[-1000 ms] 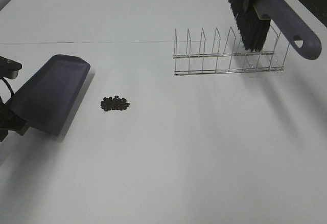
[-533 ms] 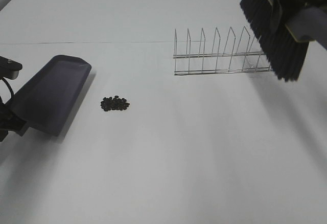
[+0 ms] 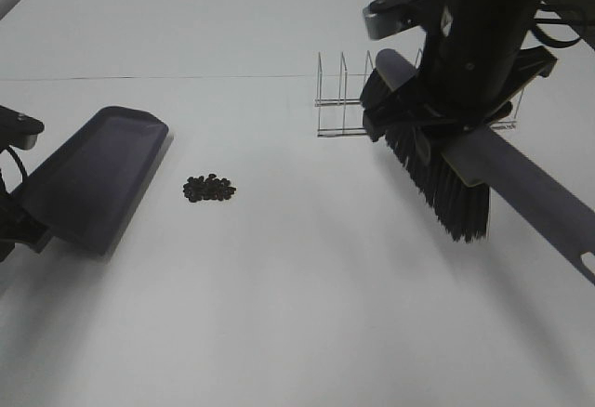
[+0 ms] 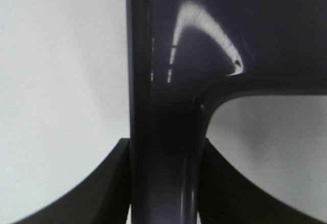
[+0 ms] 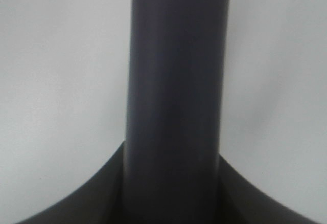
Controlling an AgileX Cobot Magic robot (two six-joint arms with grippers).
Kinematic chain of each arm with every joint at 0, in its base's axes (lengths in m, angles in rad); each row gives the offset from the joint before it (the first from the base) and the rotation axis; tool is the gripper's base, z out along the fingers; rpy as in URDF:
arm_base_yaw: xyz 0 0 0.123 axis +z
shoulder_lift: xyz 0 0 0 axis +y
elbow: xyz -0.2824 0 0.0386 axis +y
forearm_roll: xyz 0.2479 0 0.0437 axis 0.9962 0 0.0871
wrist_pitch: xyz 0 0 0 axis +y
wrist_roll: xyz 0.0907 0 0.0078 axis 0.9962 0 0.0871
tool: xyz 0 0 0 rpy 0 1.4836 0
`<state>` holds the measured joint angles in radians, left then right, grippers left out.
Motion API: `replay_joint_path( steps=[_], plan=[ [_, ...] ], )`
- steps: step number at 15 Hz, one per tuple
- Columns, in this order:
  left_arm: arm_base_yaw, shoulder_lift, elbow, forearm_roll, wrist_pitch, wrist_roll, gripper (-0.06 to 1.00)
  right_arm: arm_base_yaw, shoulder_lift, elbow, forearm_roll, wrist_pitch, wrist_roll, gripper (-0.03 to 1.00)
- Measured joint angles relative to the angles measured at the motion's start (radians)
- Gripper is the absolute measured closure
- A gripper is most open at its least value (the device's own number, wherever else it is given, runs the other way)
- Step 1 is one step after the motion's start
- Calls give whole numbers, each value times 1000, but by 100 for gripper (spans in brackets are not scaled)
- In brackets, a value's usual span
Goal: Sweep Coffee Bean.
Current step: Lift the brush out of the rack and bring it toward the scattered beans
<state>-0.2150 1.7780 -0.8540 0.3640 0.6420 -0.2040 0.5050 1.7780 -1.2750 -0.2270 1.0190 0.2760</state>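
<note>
A small pile of dark coffee beans (image 3: 209, 188) lies on the white table (image 3: 279, 314), left of centre. My left gripper (image 3: 11, 226) is shut on the handle of the purple-grey dustpan (image 3: 93, 173), which tilts toward the beans from their left; the handle fills the left wrist view (image 4: 163, 132). My right gripper (image 3: 460, 124) is shut on the brush (image 3: 437, 179), whose black bristles hang above the table well to the right of the beans. Its grey handle (image 5: 176, 106) fills the right wrist view. The fingertips are hidden in the high view.
A wire dish rack (image 3: 339, 100) stands at the back right, partly behind my right arm (image 3: 483, 26). A thin seam (image 3: 139, 78) runs across the table behind the dustpan.
My right arm has swung the brush down and left, from above the rack to low in front of it, bristles turned toward the table. The dustpan barely moved.
</note>
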Motion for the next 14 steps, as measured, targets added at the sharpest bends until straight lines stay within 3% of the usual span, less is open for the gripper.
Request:
replay_joint_path(
  steps=[2, 4, 9, 13, 14],
  plan=[
    [0, 51, -14, -1, 3, 1, 61, 73, 68, -30, -66, 11, 29, 70],
    [0, 98, -53, -17, 1, 15, 61, 147, 205, -211, -107, 71, 41, 70],
    [0, 112, -84, -67, 23, 66, 61, 173, 407, -494, -114, 192, -29, 70],
    [-7, 152, -158, -88, 97, 76, 61, 173, 506, -602, -121, 197, -61, 70],
    [-48, 188, -208, -88, 136, 76, 61, 173, 529, -614, -124, 197, -62, 70]
  ],
)
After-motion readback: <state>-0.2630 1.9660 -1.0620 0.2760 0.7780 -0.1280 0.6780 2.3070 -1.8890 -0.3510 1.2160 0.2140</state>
